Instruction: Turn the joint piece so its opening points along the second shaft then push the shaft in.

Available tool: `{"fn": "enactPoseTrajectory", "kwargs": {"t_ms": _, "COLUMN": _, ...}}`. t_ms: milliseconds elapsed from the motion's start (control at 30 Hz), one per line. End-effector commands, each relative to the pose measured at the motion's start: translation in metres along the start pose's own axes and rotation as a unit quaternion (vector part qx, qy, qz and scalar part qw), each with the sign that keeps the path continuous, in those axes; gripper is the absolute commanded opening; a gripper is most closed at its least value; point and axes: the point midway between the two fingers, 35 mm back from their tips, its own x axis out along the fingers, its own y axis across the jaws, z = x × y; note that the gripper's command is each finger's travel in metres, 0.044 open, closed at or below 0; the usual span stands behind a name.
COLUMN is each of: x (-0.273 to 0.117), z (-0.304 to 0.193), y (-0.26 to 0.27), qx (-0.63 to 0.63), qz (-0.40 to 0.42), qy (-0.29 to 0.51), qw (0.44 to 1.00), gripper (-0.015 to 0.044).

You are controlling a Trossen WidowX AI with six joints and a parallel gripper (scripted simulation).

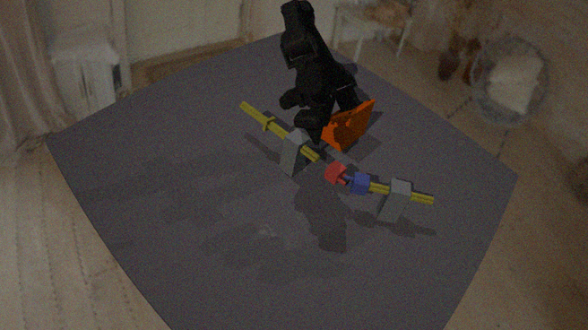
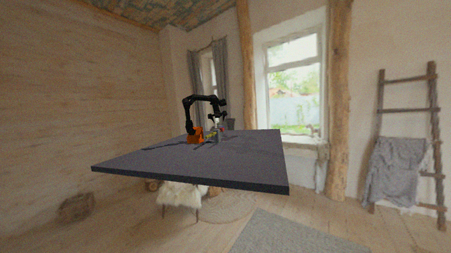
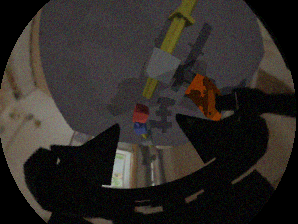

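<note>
The red joint piece hangs on its hinges at the blue piece on the end of the first yellow shaft, held in a grey block. The red piece faces roughly toward the second yellow shaft; exact alignment cannot be told. That shaft passes through the other grey block, its near end a gap short of the red piece. My gripper is open and empty, above the assembly near the second shaft's block.
A collar sits on the second shaft's outer part, beyond its block. The orange arm base stands close behind the blocks on the dark table.
</note>
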Motion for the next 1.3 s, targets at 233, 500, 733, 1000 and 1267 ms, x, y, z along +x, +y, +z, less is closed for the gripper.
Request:
{"fn": "enactPoseTrajectory", "kwargs": {"t_ms": 233, "x": 0.006, "z": 0.02, "y": -0.013, "qx": 0.165, "qz": 0.033, "qy": 0.053, "qw": 0.984, "gripper": 0.044}}
{"fn": "enactPoseTrajectory", "kwargs": {"t_ms": 500, "x": 0.008, "z": 0.024, "y": -0.016, "qx": 0.203, "qz": 0.04, "qy": 0.065, "qw": 0.976, "gripper": 0.044}}
{"fn": "enactPoseTrajectory", "kwargs": {"t_ms": 733, "x": 0.003, "z": 0.04, "y": -0.018, "qx": 0.153, "qz": 0.041, "qy": 0.045, "qw": 0.986, "gripper": 0.044}}
{"fn": "enactPoseTrajectory", "kwargs": {"t_ms": 1000, "x": -0.01, "z": 0.077, "y": -0.027, "qx": 0.034, "qz": 0.032, "qy": -0.002, "qw": 0.999, "gripper": 0.044}}
{"fn": "enactPoseTrajectory", "kwargs": {"t_ms": 1267, "x": -0.023, "z": 0.114, "y": -0.039, "qx": -0.087, "qz": 0.008, "qy": -0.043, "qw": 0.995, "gripper": 0.044}}
